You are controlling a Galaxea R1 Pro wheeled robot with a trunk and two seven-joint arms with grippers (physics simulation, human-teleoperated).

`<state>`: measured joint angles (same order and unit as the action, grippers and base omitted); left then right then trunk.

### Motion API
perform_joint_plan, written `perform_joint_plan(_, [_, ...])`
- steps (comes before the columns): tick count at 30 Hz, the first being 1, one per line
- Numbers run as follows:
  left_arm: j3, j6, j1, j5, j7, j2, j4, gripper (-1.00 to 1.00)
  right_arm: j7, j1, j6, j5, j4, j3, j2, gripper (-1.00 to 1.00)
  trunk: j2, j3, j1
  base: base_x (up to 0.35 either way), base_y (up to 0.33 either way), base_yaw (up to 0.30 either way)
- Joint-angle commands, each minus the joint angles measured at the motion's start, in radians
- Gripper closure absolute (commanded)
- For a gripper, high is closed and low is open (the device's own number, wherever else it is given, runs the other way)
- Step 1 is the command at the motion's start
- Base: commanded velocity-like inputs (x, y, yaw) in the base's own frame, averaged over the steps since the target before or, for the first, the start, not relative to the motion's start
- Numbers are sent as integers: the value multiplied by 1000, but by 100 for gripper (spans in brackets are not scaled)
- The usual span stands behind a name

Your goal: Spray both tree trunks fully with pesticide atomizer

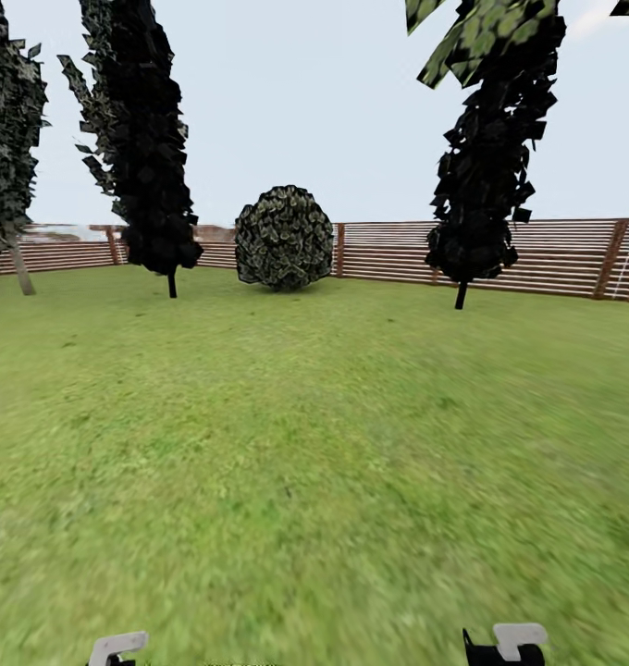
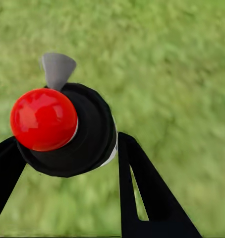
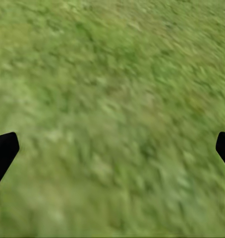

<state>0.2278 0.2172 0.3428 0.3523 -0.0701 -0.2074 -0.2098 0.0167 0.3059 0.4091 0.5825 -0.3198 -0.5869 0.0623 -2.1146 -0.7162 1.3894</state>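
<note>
Across the whole head view runs the grass lawn (image 1: 314, 462), blotchy green and smeared with blur, reaching back to a brown horizontal-slat fence (image 1: 536, 254) under a pale grey sky.

Along the fence line stand two narrow blackish cypress-like trees: one at left (image 1: 139, 139), one at right (image 1: 490, 157), each on a thin dark stem. At the far left edge, a leafy tree (image 1: 5, 129) with a pale leaning trunk, partly cut off by the frame. Between the two dark trees, against the fence, a round dark-green bush (image 1: 284, 238) sits on the grass. Lighter green leaves (image 1: 472, 37) hang in at top right.

At the bottom edge of the head view, pale and black parts of the two arms poke in, too little to read.

Left gripper (image 2: 63, 158): black fingers (image 2: 142, 188) closed against the pesticide atomizer (image 2: 68, 129), which sits between them above the grass. Seen end-on: glossy red ball at the near end, black round body behind it, a sliver of white rim, a grey wedge-shaped piece sticking out beyond.

Right gripper (image 3: 112, 148): only the black fingertips (image 3: 3, 151) show at opposite edges, wide apart, blurred grass between them, nothing held.
</note>
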Motion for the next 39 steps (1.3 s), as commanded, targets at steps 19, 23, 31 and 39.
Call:
perform_joint_plan(19, [10,2,1,5,-14,-2,1,100,2,1,5,10,1,-8,-1,-100,0,-1,0,94,204,279])
perform_joint_plan(23, [10,2,1,5,-14,-3,1,100,2,1,5,10,1,-8,-1,-100,0,-1,0,158,296,279])
perform_joint_plan(31, [10,2,1,5,-15,-3,1,100,2,1,5,10,1,-8,-1,-100,0,-1,0,159,296,279])
perform_joint_plan(39, [10,2,1,5,-15,-1,1,100,2,1,5,10,1,-8,-1,-100,0,-1,0,159,296,279])
